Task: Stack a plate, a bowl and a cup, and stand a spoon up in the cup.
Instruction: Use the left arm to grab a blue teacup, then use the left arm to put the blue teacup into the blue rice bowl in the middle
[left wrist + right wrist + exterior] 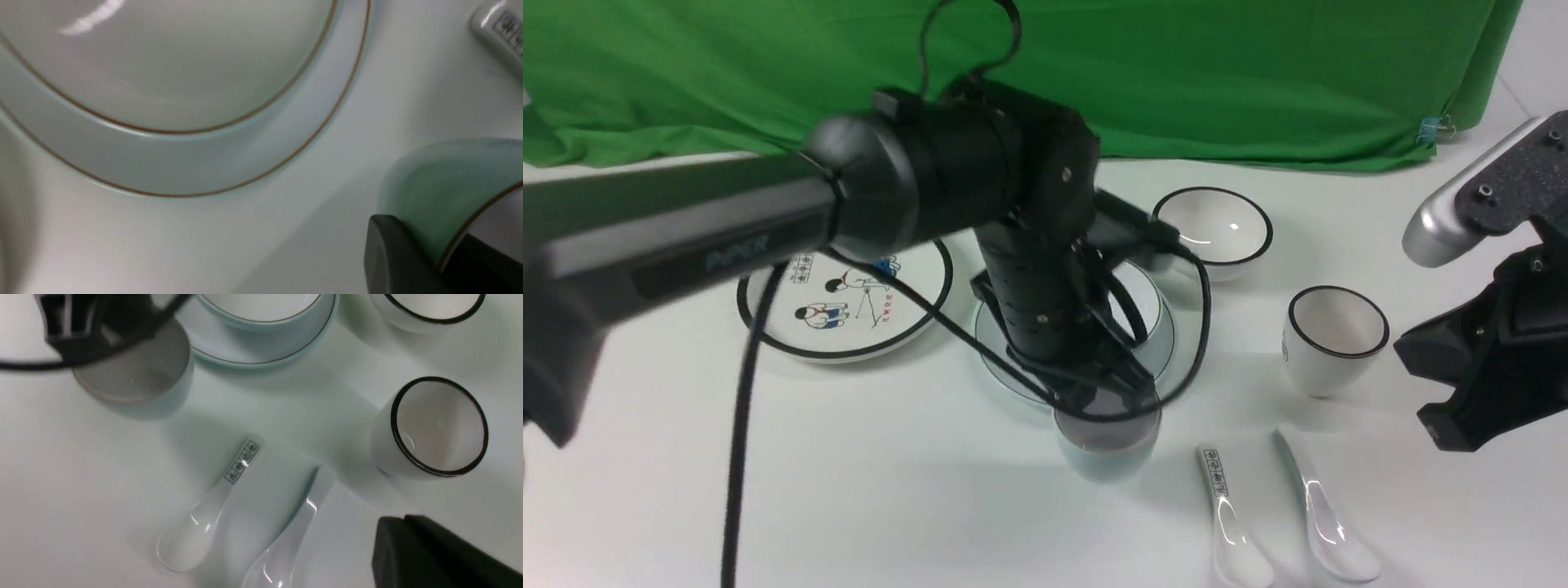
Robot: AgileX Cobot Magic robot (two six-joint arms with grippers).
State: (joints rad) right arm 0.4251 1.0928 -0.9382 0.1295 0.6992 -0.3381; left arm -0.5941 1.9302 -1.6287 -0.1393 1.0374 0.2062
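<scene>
On the near side of the plate (204, 165), the cup (1107, 461) hangs upright just above the worktop (890, 490), its wall pinched by the left hand (1109, 395), the nearer one; the bowl (204, 61), its likely destination, lies just beyond, away from the robot

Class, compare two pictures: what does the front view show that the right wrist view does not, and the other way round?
Only the front view: the plate with cartoon figures, the green cloth and its blue clip.

Only the right wrist view: nothing on the table that the front view lacks, though the marked spoon shows its handle's characters larger.

Both: the plain spoon, the pale cup, the bowl on the plain plate, the black-rimmed bowl and the black-rimmed cup.
</scene>
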